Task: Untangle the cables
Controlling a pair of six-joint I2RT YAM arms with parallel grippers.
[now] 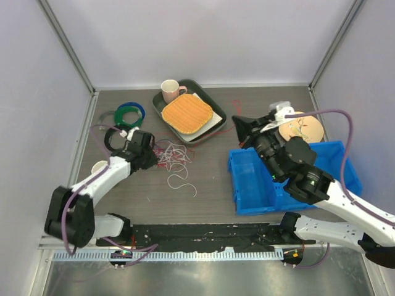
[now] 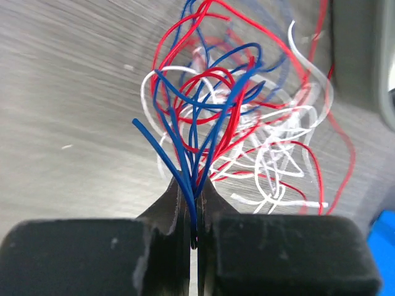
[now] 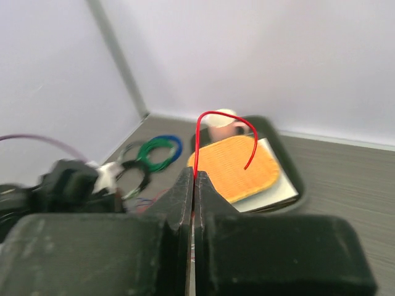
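Note:
The cables [image 1: 174, 156] lie as a tangle of thin white, red and blue strands on the table left of centre. My left gripper [image 1: 150, 158] is at the tangle's left edge. In the left wrist view this gripper [image 2: 196, 192] is shut on several blue cables [image 2: 185, 157], which fan up into the red and white loops [image 2: 259, 142]. My right gripper [image 1: 239, 128] is raised above the blue bin's far left corner. In the right wrist view it [image 3: 195, 177] is shut on one red cable [image 3: 217, 113] that arcs up and over.
A dark tray [image 1: 217, 111] holds an orange mat [image 1: 187, 113] and a pink cup [image 1: 170, 90]. Green, blue and black ring coils [image 1: 126, 117] lie far left. A blue bin [image 1: 333, 151] sits at right, with a wooden disc [image 1: 307, 129] behind it. A small cup [image 1: 99, 167] stands near the left arm.

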